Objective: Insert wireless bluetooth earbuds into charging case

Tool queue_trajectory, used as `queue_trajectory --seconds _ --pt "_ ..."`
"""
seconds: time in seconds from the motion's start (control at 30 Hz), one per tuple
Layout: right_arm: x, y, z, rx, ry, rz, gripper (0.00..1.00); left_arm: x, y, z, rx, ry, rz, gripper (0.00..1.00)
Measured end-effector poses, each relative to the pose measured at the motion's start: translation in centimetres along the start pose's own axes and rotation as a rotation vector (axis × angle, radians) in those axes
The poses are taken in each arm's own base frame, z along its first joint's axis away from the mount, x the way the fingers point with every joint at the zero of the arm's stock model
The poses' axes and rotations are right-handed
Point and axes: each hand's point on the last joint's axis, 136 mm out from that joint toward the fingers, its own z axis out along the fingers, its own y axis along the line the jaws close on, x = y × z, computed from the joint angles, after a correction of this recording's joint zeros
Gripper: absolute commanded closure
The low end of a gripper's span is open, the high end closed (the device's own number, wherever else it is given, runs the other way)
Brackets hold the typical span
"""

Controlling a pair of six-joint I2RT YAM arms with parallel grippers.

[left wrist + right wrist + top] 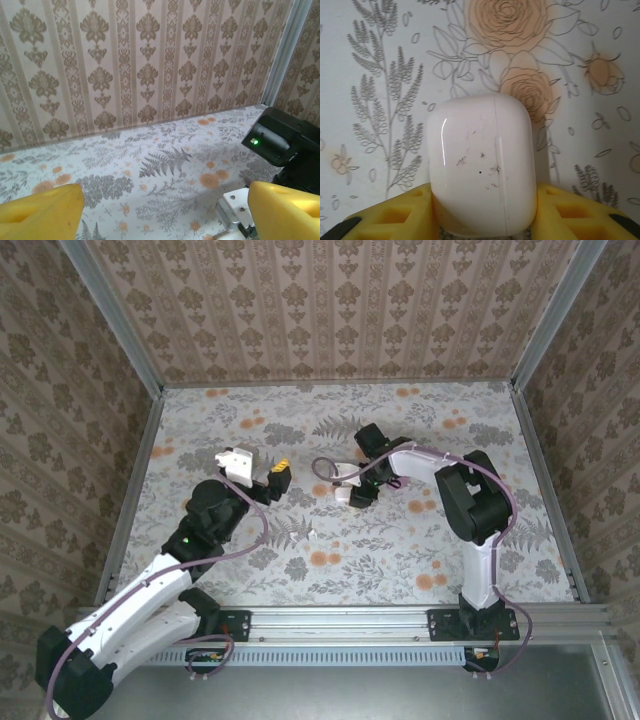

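glossy, scuffed, rounded charging case (482, 165) pinched between the right yellow fingers (395, 215); left fingers (40, 212) spread wide, empty.

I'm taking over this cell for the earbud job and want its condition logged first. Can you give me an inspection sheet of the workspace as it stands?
Surface: floral-print table cover, lying flat.
Job's things: charging case, white, lid closed, faint scuffs, resting on the cover; two small white earbuds, side by side near the middle.
Clutter: none in view.
Grippers: right gripper has its yellow fingers against both sides of the charging case; left gripper is open, with nothing between its fingers.
Cables: purple cables run along both arms, with a loop beside the right gripper.
Surroundings: patterned wallpaper walls and metal frame posts.
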Motion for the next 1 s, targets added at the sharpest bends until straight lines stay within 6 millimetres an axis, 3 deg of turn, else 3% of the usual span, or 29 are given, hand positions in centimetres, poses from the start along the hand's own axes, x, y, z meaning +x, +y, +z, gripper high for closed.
queue_trajectory --seconds 0.2,0.4,0.63,1.0 --pt "-0.6 0.8 -1.5 0.035 -0.049 0.023 0.56 2.0 0.8 1.4 -0.038 0.129 -0.102 0.16" --pt "-3.0 0.4 -5.8 0.152 -0.167 0.039 0.56 4.9 1.0 2.9 -0.018 0.256 -0.255 0.16" --pt "-6.0 1.1 -11.6 0.280 -0.327 0.029 0.55 6.7 -3.1 4.1 0.206 0.364 -0.348 0.17" --pt "-8.4 2.6 -16.3 0.371 -0.450 -0.016 0.55 4.0 -8.8 5.8 0.525 0.400 -0.385 0.24"
